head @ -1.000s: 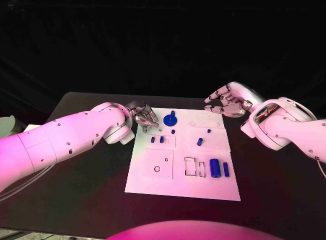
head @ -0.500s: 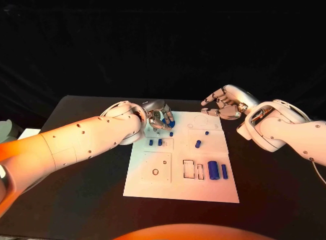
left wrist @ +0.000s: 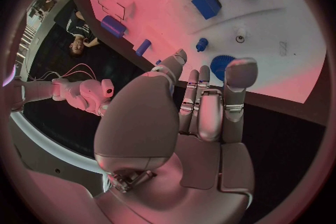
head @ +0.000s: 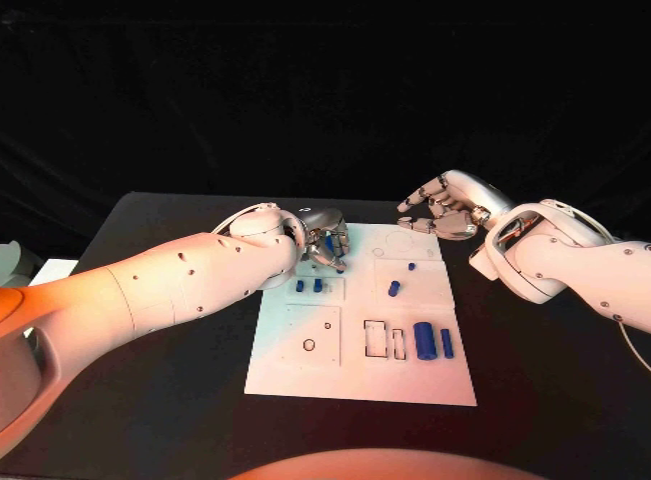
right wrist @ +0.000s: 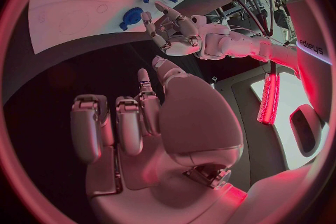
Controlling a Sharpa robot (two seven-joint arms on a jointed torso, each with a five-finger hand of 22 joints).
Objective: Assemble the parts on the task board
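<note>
The white task board [head: 357, 365] lies in the middle of the black table. A blue gear [left wrist: 223, 65] sits at its far left corner, partly hidden behind my left hand's fingers [left wrist: 201, 85]. My left hand [head: 322, 237] hovers over that gear with its fingers apart and reaching down, gripping nothing; whether a fingertip touches the gear I cannot tell. In the right wrist view the gear [right wrist: 131, 14] lies just beside the left hand [right wrist: 175, 31]. My right hand [head: 441, 206] hangs above the board's far right corner, its fingers loosely bent and empty.
Two small blue blocks [head: 308, 285] stand near the board's left side. Small blue pegs [head: 394, 288] sit mid-board. A thick blue cylinder [head: 425, 341] and a thin one [head: 446, 343] lie at the near right. Bare table lies on both sides of the board.
My left hand has moved right and a little forward, from beside the board's far left edge to over the blue gear. The right hand has barely moved.
</note>
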